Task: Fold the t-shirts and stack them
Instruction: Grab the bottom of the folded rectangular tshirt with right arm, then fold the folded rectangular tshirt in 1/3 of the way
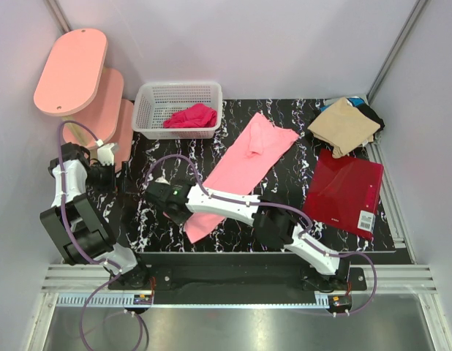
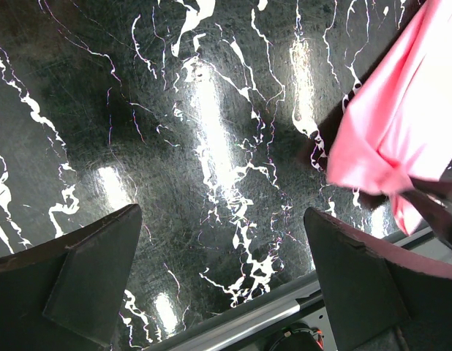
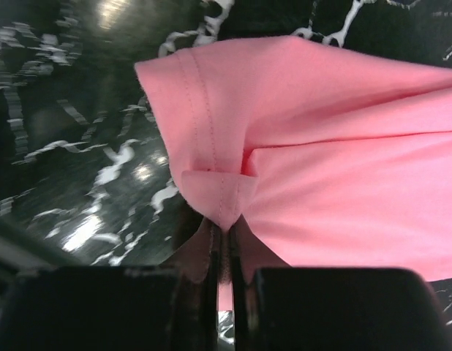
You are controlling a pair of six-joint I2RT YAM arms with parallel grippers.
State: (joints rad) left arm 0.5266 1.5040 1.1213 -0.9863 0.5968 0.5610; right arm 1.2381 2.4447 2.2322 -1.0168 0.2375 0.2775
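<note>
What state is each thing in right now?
pink t-shirt: folded into a long strip, near corner pinched
right pincer: shut on pink t-shirt
left pincer: open, empty
dark red t-shirt: folded flat
tan t-shirt: loosely folded
basket: holds crumpled crimson cloth

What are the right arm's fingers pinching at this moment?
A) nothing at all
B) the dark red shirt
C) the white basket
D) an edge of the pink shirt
D: the right wrist view shows the right fingers closed on a hem of the pink shirt.
</note>
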